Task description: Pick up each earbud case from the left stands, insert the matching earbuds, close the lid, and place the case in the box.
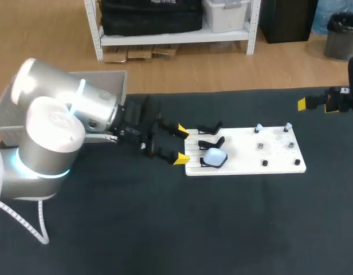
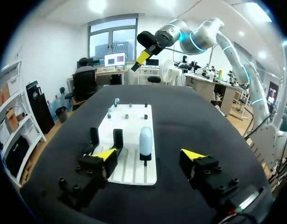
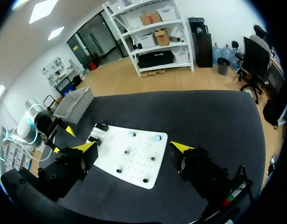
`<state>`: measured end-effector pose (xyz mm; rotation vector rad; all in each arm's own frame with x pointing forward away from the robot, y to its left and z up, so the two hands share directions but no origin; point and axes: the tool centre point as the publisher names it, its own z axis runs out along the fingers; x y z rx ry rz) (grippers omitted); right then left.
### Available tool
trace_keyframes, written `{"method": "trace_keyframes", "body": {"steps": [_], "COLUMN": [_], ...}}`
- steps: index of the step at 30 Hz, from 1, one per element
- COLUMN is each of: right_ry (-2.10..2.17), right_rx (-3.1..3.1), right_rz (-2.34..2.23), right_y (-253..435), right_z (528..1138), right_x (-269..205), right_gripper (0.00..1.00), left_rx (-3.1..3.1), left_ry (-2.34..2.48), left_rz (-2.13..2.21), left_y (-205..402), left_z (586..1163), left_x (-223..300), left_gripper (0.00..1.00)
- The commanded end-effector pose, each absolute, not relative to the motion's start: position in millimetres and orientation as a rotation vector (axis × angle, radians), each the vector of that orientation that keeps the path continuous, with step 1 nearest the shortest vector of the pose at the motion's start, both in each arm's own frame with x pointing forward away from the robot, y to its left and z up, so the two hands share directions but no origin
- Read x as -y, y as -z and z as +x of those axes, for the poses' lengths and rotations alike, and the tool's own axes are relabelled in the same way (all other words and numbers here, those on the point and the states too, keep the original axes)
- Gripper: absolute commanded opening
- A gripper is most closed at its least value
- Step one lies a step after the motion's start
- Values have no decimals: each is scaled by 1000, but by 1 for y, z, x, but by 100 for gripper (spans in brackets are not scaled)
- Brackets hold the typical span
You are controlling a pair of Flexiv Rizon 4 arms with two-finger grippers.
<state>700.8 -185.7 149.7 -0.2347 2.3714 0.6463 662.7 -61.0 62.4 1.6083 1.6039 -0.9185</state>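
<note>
Left fingers point(image 1: 180, 158) spread wide at board point(image 1: 279, 159) edge | right fingers point(image 3: 181, 146) spread wide | earbud case point(image 1: 214, 156) on stand point(image 1: 205, 164)

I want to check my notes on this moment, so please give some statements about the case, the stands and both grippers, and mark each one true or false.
1. One earbud case sits on a stand at the left end of the white board. True.
2. The left gripper is shut on the earbud case. False: its fingers are open, at the board's edge, and do not touch the case.
3. The other two stands are empty. True.
4. The right gripper holds an earbud. False: it is open, with nothing between its fingers.
</note>
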Motion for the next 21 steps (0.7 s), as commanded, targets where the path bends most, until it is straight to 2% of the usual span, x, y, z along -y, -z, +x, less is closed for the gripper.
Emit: {"method": "trace_keyframes", "body": {"steps": [1, 7, 10, 13, 16, 21], "right_ry": [-645, -645, -645, -645, -645, -645], "right_rx": [-2372, -2372, -2372, -2372, -2372, -2372], "right_rz": [-235, -235, -235, -235, -235, -235], "right_y": [-150, -150, -150, -150, -150, -150], "right_z": [701, 701, 701, 701, 701, 701], "right_x": [186, 186, 186, 186, 186, 186], "right_gripper": [100, 100, 100, 100, 100, 100], "left_rx": [-1594, -1598, -1605, -1610, -1612, -1612], "left_ry": [906, 904, 900, 894, 892, 895], "left_rz": [1597, 1602, 1605, 1605, 1607, 1609], "left_y": [-54, -43, -38, -34, -32, -29], "left_z": [661, 660, 662, 664, 665, 665], "left_x": [73, 83, 87, 89, 91, 95], "left_gripper": [78, 75, 65, 60, 46, 47]}}
